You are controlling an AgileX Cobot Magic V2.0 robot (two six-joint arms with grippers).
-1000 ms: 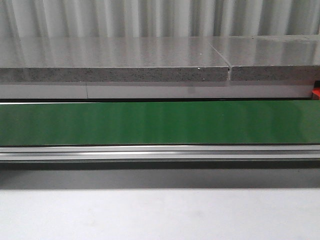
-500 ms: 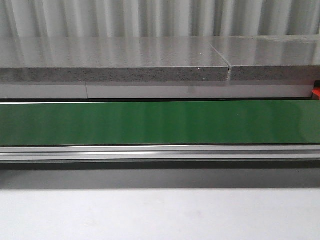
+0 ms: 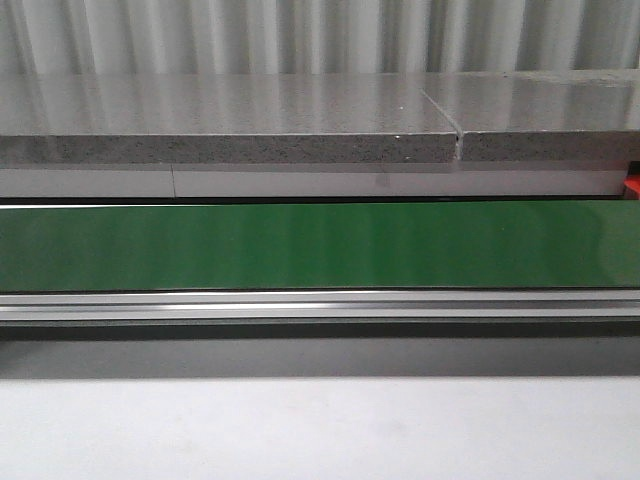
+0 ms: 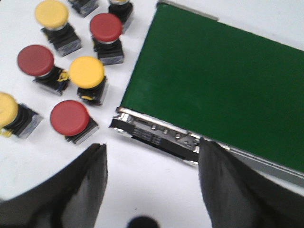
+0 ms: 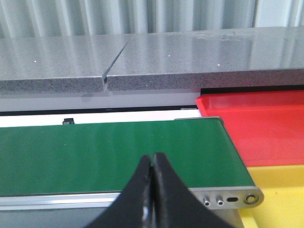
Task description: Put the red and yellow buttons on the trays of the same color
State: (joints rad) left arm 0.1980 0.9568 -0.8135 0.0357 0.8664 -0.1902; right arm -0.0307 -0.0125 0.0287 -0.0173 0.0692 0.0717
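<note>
Several red and yellow buttons on black bases stand on the white table in the left wrist view, among them a red button, a yellow button and another red button. My left gripper is open over bare table between the nearest red button and the end of the green conveyor belt. My right gripper is shut and empty in front of the belt. Beside that belt end sit the red tray and the yellow tray. Neither gripper shows in the front view.
The belt runs across the front view on a metal frame. Behind it lies a grey stone shelf under a corrugated wall. A sliver of red shows at the right edge.
</note>
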